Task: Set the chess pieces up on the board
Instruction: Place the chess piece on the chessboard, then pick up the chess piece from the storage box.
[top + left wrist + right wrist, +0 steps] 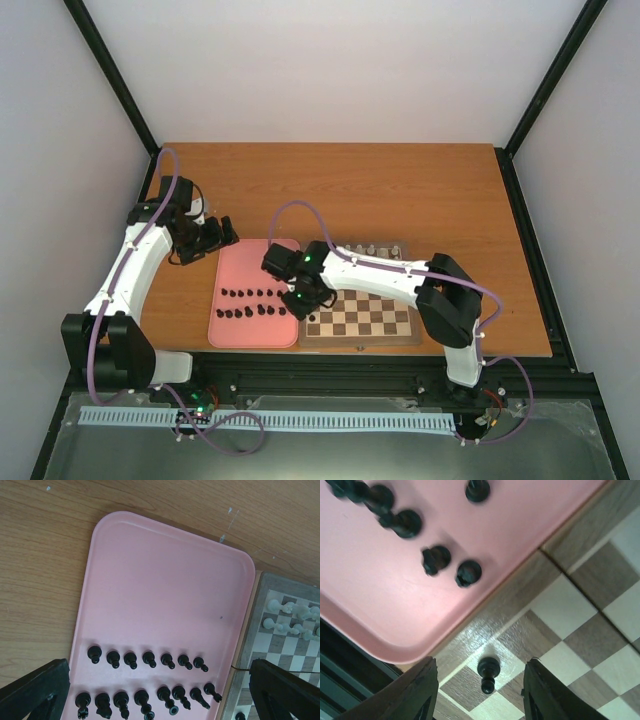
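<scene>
One black pawn (488, 672) stands upright on a light square near the corner of the board (580, 630), next to the pink tray (380, 590). My right gripper (480, 692) hangs open over it, a finger on either side and clear gaps to both. Several other black chess pieces (145, 680) stand in two rows at the near end of the tray (165, 590). My left gripper (157, 680) is open, empty, and held above the tray's far left side (215, 235). From above, the right gripper (300, 297) sits at the board's (370, 318) near left corner.
White pieces (375, 247) line the board's far edge, also seen as white pieces (295, 617) in the left wrist view. Tray and board lie side by side, touching. Bare wooden table (400, 190) stretches behind them. Black frame posts stand at the table corners.
</scene>
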Controlling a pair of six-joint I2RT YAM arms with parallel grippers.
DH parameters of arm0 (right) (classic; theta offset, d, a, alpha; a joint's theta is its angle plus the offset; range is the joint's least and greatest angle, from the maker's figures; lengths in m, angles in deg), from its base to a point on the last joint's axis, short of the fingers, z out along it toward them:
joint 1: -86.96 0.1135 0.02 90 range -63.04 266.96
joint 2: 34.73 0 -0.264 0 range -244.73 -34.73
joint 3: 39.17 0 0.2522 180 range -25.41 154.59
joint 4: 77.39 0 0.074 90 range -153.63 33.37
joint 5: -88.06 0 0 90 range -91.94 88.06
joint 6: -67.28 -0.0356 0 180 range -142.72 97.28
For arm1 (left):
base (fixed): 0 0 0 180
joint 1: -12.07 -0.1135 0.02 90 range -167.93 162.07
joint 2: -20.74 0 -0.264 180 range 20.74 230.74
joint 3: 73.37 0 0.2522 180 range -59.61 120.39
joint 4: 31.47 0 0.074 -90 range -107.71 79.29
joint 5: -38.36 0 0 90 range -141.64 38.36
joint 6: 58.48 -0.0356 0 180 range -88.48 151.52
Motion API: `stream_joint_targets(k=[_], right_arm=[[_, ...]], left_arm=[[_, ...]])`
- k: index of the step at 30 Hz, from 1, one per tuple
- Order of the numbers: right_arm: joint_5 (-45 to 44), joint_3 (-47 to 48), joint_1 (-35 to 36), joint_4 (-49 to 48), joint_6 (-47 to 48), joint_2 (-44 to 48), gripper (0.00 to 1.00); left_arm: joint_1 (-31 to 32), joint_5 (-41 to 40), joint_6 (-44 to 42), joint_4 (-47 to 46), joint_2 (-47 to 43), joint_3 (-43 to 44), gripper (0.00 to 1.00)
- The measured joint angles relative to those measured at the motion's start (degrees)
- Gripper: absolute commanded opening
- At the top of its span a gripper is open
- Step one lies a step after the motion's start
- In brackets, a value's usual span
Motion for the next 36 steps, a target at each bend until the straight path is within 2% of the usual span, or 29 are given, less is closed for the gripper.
stream_joint_targets(k=[7, 13, 19, 29, 36], right_arm=[[0.17, 8.76, -0.28, 1.4, 1.55, -0.33, 0.47], [1.68, 15.13, -1.62, 0.9, 2.62, -5.29, 0.42], [3.41, 16.61, -3.76, 0.39, 3.08, -11.17, 0.4], [6.8, 19.41, -5.11, -1.09, 4.66, -14.86, 0.39], [7.67, 20.83, -5.18, -1.2, 5.49, -17.59, 0.34]], left_arm=[[0.0, 0.0, 0.0, -0.02, 0.0, 0.0, 1.0], [0.0, 0.02, 0.0, 0.0, 0.0, 0.0, 1.0], [0.0, 0.0, 0.0, 0.0, 0.0, 0.0, 1.0], [0.0, 0.0, 0.0, 0.0, 0.0, 0.0, 1.0], [0.0, -0.02, 0.0, 0.0, 0.0, 0.0, 1.0]])
